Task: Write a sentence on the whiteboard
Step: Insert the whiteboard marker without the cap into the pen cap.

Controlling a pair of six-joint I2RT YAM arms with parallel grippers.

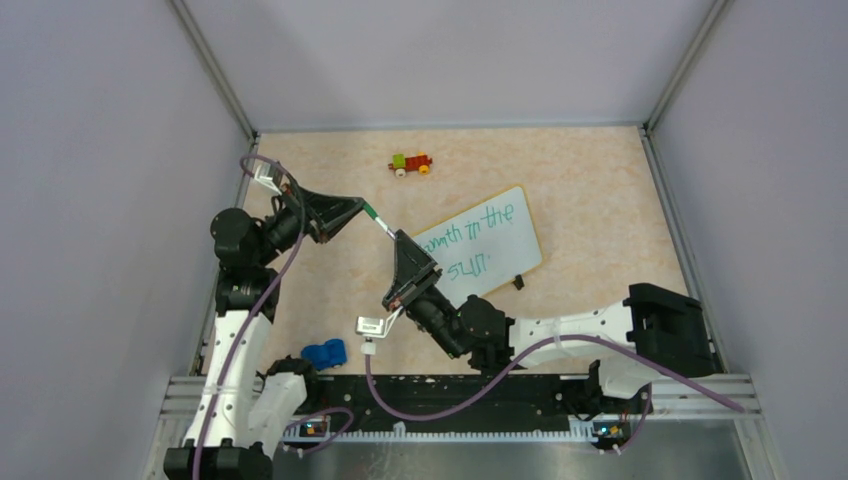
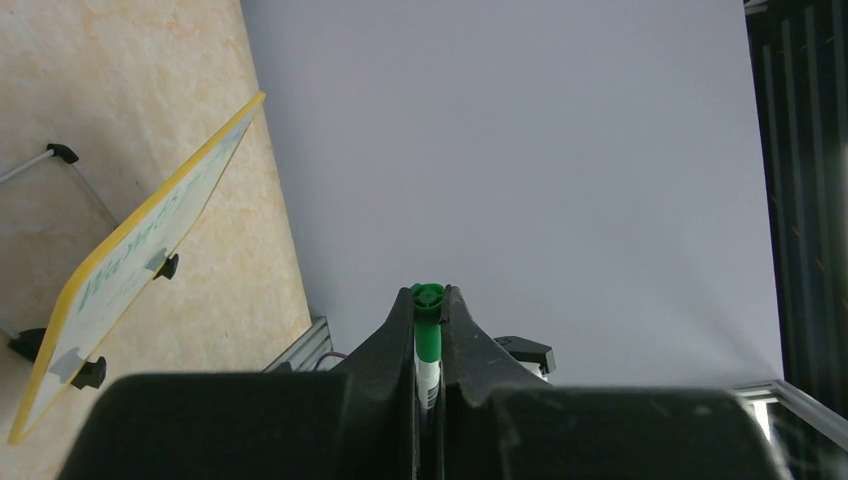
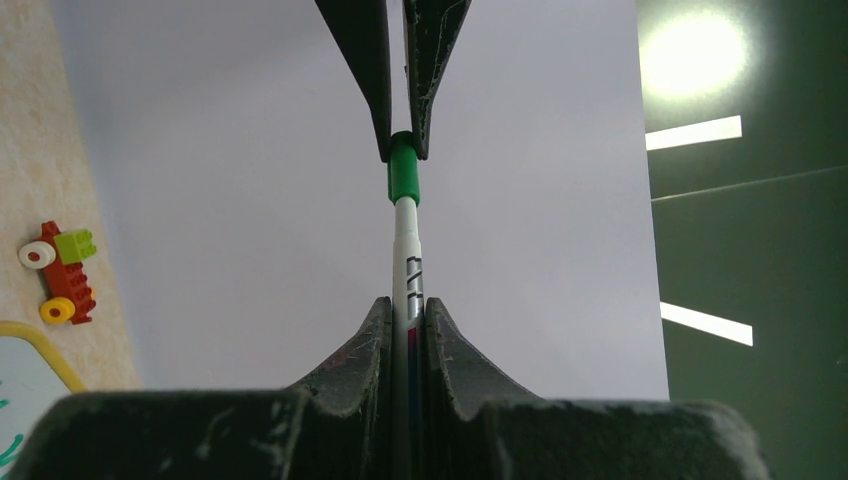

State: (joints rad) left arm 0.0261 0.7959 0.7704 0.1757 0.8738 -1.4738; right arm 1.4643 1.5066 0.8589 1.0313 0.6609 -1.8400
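The pale speckled stone-look table [image 1: 600, 190] carries the small rectangular whiteboard with a thin yellow rim [image 1: 522, 248] right of its centre, angled and, from the left wrist view, propped at a tilt on little black feet [image 2: 168, 265]. I'd judge it light and stiff, with a slick face, so it would skid or tip under a firm push. The safe place to hold it is the rim, because a touch on the face would likely smear the ink. The left arm stands tall at the table's left edge with its elbow up, its forearm reaching inward. The right arm is raised high, running from its base on the right across towards the middle, wrist turned to the far left. Their tips meet nose to nose just left of the board, clear of it. The right gripper [image 3: 407, 308] is clamped tight on the barrel of a slim white plastic marker [image 3: 406, 240]. The left gripper [image 2: 428, 295] is pinched shut on that marker's green plastic cap [image 3: 403, 175]. The pen is light, hard and smooth, so both holds need a straight line or the cap will bind. The green handwritten sentence [image 1: 470, 228], two short lines of thin strokes, sits on the board and looks finished to me.
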